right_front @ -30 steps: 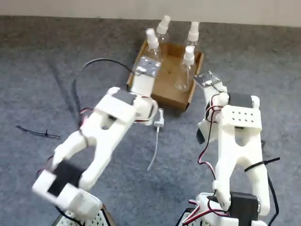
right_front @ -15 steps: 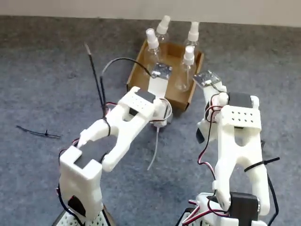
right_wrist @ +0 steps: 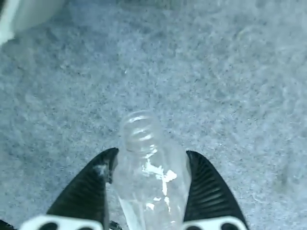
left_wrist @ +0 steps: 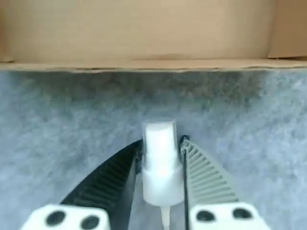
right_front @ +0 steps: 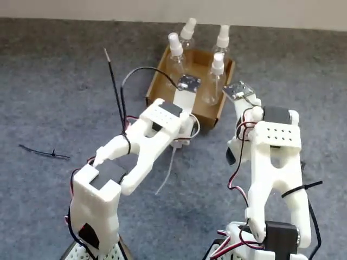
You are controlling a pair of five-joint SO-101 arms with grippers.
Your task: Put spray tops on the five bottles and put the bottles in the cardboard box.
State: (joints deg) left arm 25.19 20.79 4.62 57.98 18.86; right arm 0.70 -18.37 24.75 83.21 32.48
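Left gripper, spray top near box

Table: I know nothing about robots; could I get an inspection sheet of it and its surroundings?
Surface: grey carpet.
Job's things: four topped bottles at the cardboard box.
Clutter: black cable tie on carpet.
Pincers: left pincer shut on spray top; right pincer shut on topless bottle.
Cables: black cable loops above left arm; red wires on right arm.
Surroundings: pale wall behind.

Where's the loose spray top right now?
The spray top sits in the left gripper, just short of the cardboard box's near wall in the high view.
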